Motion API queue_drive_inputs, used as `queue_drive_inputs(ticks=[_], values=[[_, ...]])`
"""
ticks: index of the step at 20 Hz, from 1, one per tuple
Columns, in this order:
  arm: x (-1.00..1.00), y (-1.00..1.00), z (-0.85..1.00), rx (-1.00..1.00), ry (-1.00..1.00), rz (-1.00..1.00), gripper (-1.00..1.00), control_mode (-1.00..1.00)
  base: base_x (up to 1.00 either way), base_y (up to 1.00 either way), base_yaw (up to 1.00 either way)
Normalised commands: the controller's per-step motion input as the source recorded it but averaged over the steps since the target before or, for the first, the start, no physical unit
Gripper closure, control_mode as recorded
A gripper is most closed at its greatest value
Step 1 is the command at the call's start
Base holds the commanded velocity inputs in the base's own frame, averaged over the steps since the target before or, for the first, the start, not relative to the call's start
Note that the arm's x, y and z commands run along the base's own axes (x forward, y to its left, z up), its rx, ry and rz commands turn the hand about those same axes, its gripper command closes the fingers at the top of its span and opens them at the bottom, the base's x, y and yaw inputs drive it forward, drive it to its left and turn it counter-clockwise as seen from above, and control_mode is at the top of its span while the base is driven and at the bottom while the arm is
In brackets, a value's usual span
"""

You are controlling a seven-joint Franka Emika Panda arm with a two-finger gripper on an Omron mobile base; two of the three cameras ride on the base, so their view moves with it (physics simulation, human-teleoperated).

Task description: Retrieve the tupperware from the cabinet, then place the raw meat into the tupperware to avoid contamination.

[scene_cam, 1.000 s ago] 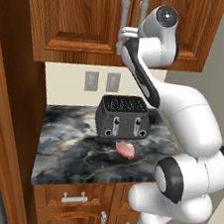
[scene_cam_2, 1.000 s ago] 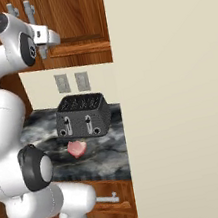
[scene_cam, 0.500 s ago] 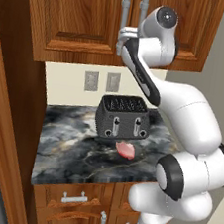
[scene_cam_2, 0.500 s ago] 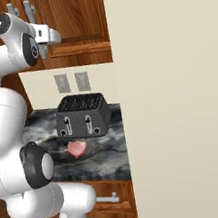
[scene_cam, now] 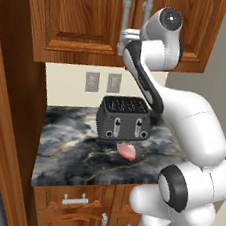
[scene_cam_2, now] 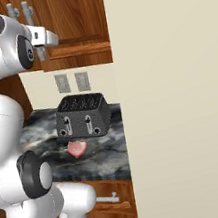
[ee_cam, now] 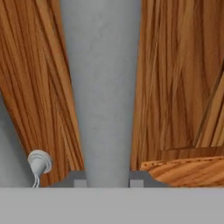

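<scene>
Down on the dark worktop [scene_cam: 70,149], the raw meat [scene_cam: 126,150] lies just in front of the toaster [scene_cam: 124,118]. It waits there, not yet moved.

Higher up, the gripper [scene_cam: 123,42] is at the cabinet [scene_cam: 77,19]. A second ago its jaws stood wide. Now they have pinched in close around the grey bar handle [ee_cam: 105,87] of one door. In the hand view the bar runs right between the two finger tips [ee_cam: 78,178], so the gripper holds the handle.

The left door is shut and the right one has only just begun to open, so the tupperware must be hidden inside. I think the next job is to pull the door further open.
</scene>
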Motion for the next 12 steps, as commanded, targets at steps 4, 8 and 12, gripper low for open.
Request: queue_drive_inputs(ticks=[4,8,12], values=[[-0.67,-0.33,0.0,0.04,0.02,-0.02,1.0,-1.0,0.0,0.0,0.0],[-0.63,-0.58,-0.11,0.05,0.0,-0.01,1.0,-1.0,0.0,0.0,0.0],[-0.53,-0.78,-0.17,0.07,0.0,0.0,1.0,-1.0,0.0,0.0,0.0]])
